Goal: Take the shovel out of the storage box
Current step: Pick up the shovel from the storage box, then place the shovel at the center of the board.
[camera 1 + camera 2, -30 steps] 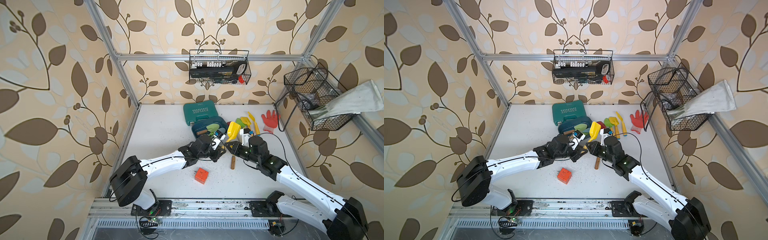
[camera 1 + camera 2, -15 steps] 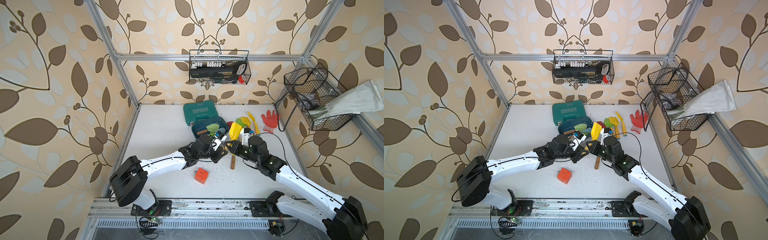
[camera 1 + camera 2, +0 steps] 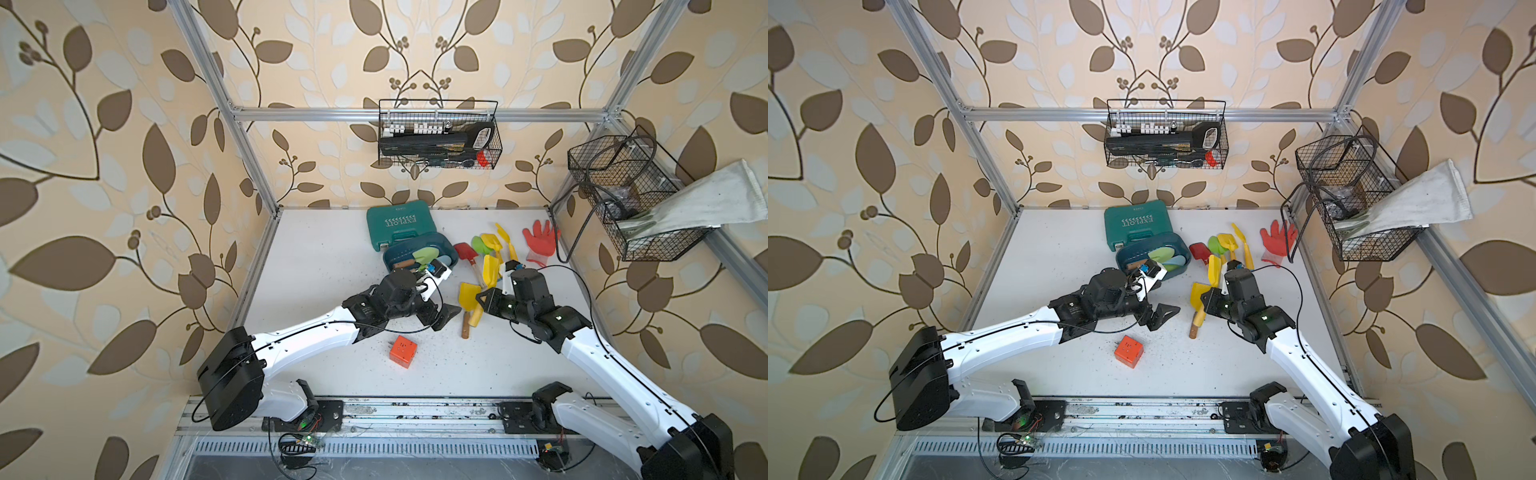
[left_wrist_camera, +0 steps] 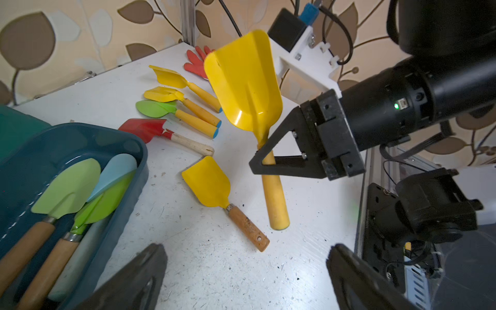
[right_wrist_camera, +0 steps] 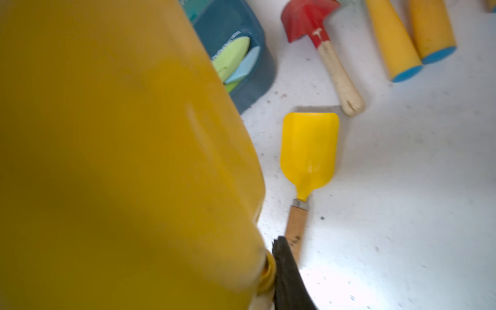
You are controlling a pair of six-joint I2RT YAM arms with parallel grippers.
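Two arms meet near the middle of the white counter (image 3: 332, 266); the right gripper (image 4: 265, 161) has its jaws pinching a yellow plastic shovel with a yellow handle (image 4: 247, 80) just below the blade; we see it held blade-up over the counter, to the right of the dark teal-blue plastic storage box (image 4: 137, 174) and outside it; the left gripper (image 3: 443, 317) hovers near and right of that box, its jaws spread wide and empty; inside the box we see green and pale blue shovels with wooden handles (image 4: 69, 188).
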